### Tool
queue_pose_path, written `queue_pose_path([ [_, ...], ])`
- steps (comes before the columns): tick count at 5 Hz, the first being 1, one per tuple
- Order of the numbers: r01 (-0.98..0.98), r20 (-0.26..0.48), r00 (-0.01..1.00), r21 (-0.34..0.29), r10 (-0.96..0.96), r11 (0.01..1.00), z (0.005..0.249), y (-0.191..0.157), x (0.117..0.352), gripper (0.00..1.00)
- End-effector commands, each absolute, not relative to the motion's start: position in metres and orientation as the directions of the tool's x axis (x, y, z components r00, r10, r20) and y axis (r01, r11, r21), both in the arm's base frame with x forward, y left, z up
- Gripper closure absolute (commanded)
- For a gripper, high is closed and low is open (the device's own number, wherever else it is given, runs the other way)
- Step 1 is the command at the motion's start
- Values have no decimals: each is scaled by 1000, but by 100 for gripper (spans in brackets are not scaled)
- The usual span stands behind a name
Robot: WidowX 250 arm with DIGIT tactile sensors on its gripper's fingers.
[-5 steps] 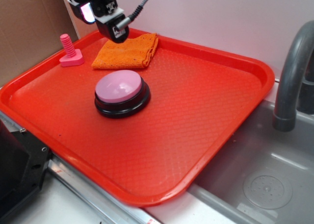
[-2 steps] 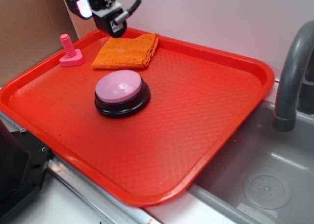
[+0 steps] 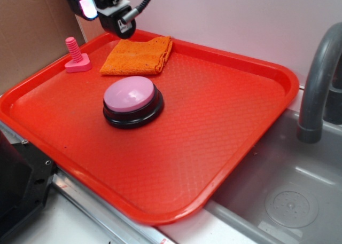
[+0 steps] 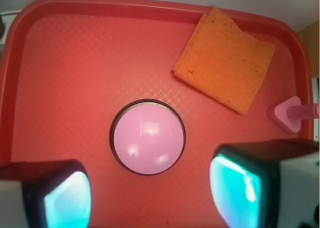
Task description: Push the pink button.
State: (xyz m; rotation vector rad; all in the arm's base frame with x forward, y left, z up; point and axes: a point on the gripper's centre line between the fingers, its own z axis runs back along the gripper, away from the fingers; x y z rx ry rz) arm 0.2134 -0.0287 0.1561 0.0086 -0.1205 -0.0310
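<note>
Glossy red plastic forms the rectangular serving tray (image 3: 251, 94), whose floor is embossed with a fine diamond lattice and whose rim curves upward at rounded corners. No brand, label or legible writing appears on the tray. Left of the tray's centre sits the large round pink button (image 3: 130, 94), a smooth pale pink dome with specular highlights, seated on a wider glossy black circular base; in the wrist view the pink button (image 4: 147, 137) lies between the two fingers, below and ahead of them, untouched. A folded orange woven cloth (image 3: 139, 56), slightly speckled, rests flat near the far rim, well apart from the button. At the far left corner stands a small bright pink threaded plastic bolt (image 3: 75, 56), upright on its wide head. The black robot gripper (image 3: 113, 14) hangs high above the pink button; its jaws stand parted, holding nothing, the fingers (image 4: 59, 193) showing translucent teal pads. A grey curved faucet (image 3: 319, 78) and grey sink basin (image 3: 283, 196) adjoin the tray's right side.
</note>
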Motion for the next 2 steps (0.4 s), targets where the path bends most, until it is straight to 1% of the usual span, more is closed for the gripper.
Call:
queue_pose_path([
  [1,0,183,983,11,-2,1000,184,-28,221,0],
  [2,-8,185,983,15,5,1000,188,-31,219,0],
])
